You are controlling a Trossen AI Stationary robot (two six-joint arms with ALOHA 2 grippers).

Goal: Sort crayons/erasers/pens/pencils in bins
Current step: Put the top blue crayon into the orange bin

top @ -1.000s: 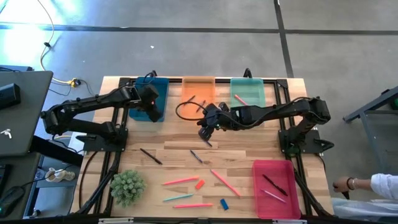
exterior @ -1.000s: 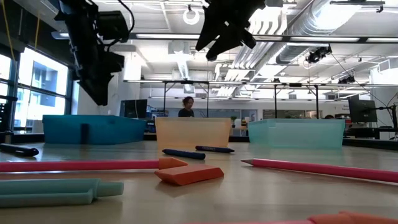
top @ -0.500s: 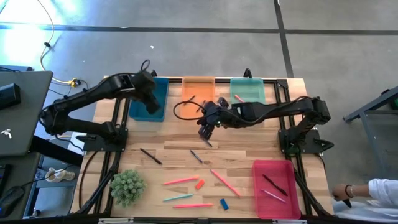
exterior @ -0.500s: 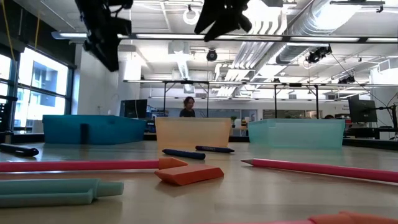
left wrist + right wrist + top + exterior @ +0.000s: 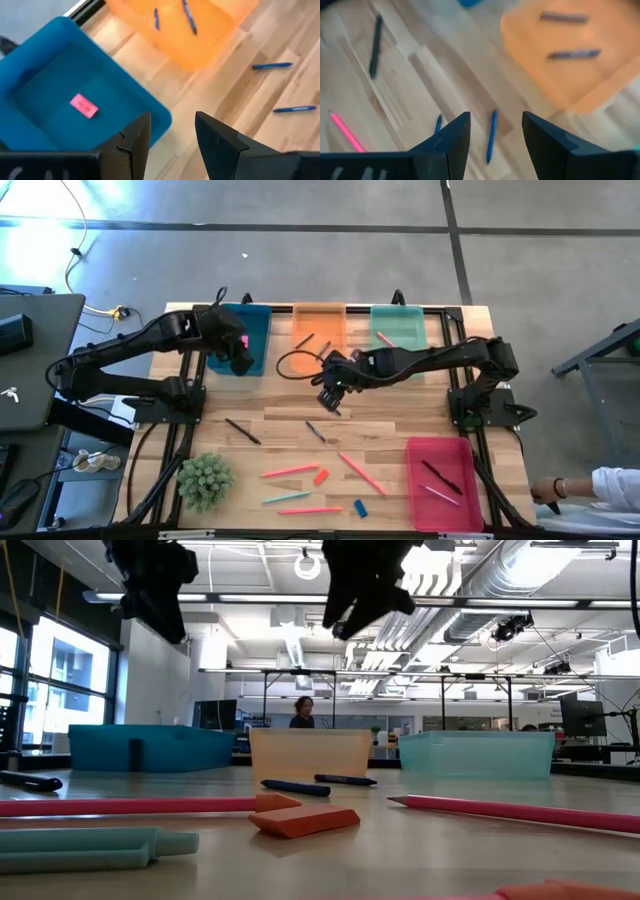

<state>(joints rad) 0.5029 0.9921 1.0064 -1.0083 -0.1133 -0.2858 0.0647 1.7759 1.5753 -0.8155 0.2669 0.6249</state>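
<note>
Just near of the orange bin (image 5: 319,322), on bare wood: two short dark crayons (image 5: 491,135), lying close together and roughly parallel, long axes running near-to-far with a slight slant. Thin blue-grey stubs, well short of the pens and pencils elsewhere on the table.

Right gripper (image 5: 331,388): you have it raised almost directly over this pair, fingers spread and empty; in its wrist view the longer stub sits in line with the gap between the fingers. It is clearly your nearer arm.

Orange bin: two stubs of the same kind already inside.

Left gripper (image 5: 240,360): raised over the near edge of the dark blue-teal bin (image 5: 243,340), fingers parted, nothing held. One pink eraser (image 5: 83,105) lies in that bin.
</note>
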